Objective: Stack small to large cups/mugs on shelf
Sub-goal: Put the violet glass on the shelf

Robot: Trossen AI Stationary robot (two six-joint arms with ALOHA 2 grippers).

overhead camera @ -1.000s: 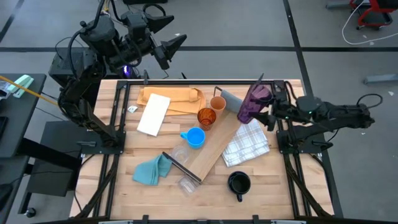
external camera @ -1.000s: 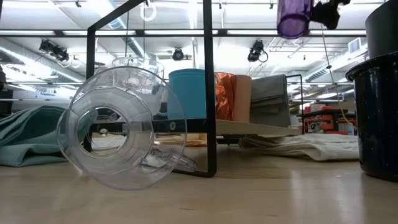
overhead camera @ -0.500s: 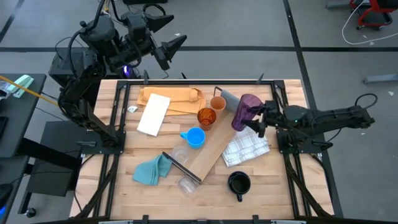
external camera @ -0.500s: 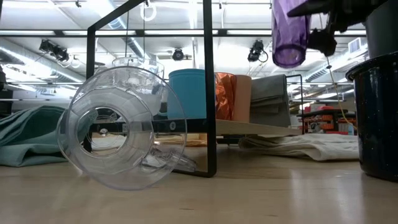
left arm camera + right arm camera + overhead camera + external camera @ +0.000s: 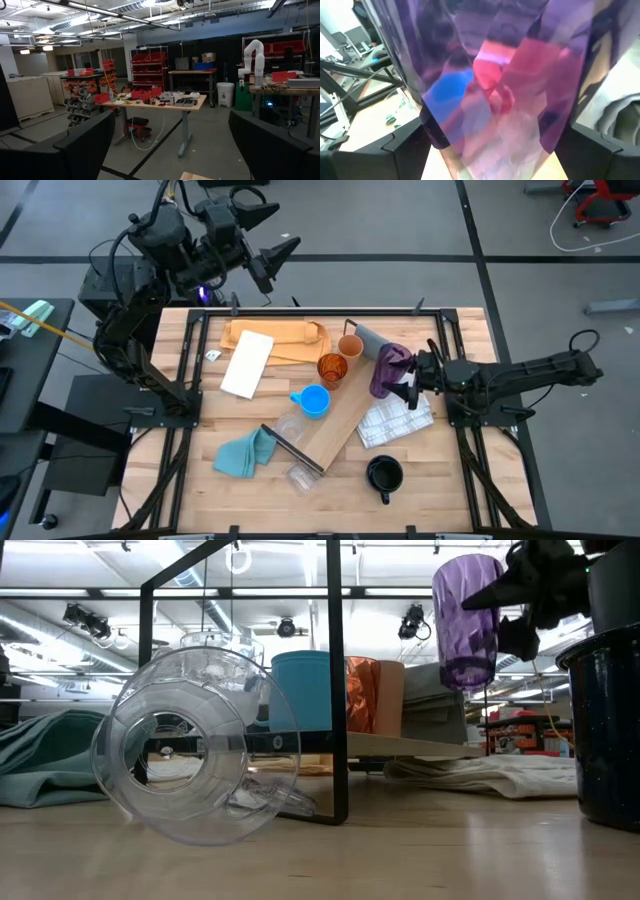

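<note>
The purple tumbler point(image 5: 388, 370) hangs upright above the far right end of the shelf point(image 5: 335, 420), with my right gripper point(image 5: 408, 376) shut on it. The shelf is a light-wood board lying slantwise on the table. On it stand a tan cup point(image 5: 350, 346), an amber cup point(image 5: 332, 368), a light blue mug point(image 5: 315, 401) and a clear cup. Another clear cup lies on its side by the shelf's near end, close in the low view point(image 5: 185, 745). A dark mug point(image 5: 384, 473) stands near the front. My left gripper point(image 5: 280, 230) is open, raised beyond the table's far left corner. My right gripper pinches the tumbler's faceted wall point(image 5: 445, 135) between its two fingers point(image 5: 402, 145), one on either side. The fingers come about level from the table's right side, across the tumbler. The tumbler point(image 5: 467, 620) sits upright, mouth up, lifted clear of the board.
A white checked cloth point(image 5: 400, 418) lies below my right gripper, beside the shelf. A teal cloth point(image 5: 245, 453) lies at the near left. A tan paper sheet point(image 5: 290, 335) and a white pad point(image 5: 247, 363) lie at the far left. Black frames stand along both table sides.
My right gripper has come down with the purple tumbler toward the shelf's far end, staying shut on it. The tumbler has stayed upright and now hangs lower, close above the board.
</note>
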